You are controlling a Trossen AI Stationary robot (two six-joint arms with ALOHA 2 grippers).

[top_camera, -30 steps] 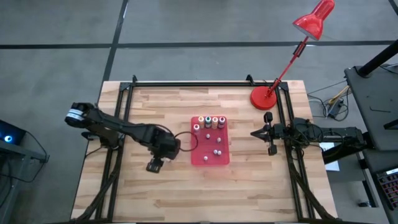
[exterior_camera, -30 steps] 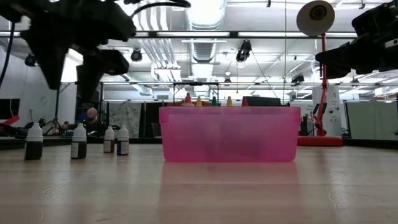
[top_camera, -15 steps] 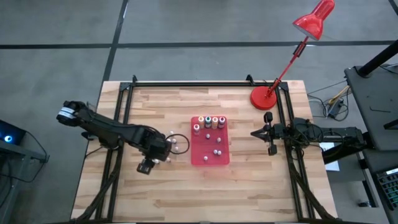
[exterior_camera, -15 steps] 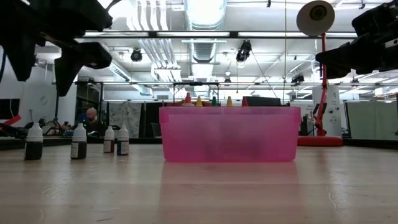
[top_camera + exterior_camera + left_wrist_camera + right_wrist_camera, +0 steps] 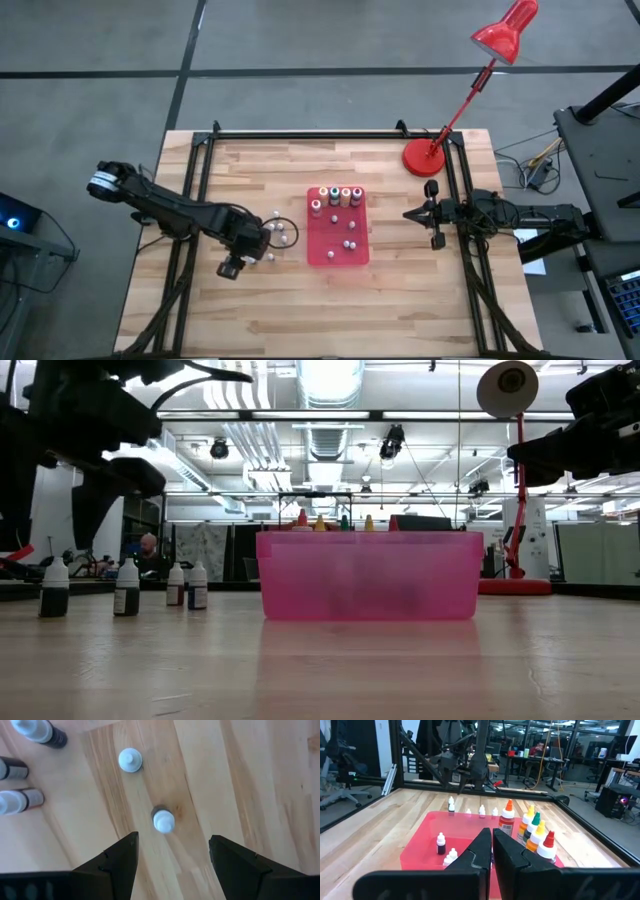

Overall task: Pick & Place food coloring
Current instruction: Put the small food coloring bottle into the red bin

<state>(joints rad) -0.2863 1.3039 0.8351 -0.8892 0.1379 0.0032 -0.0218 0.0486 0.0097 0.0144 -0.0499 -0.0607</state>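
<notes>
Several tiny food coloring bottles with pale caps stand upright on the wood left of the red tray. More bottles stand in the tray's far row, and a few small ones sit on its floor. My left gripper hangs open above the loose group, pointing down. One white-capped bottle stands just ahead of its fingertips, untouched. My right gripper is shut and level at the table's right edge, facing the tray and holding nothing.
A red desk lamp stands with its round base on the far right corner. Black frame rails run along the table's left, right and far sides. Bare wood lies in front of the tray.
My left gripper has moved toward the table's left edge, away from the tray, and sunk a little, still open. The loose bottles it hid in the high view a second ago now show beside it. No bottle has moved.
</notes>
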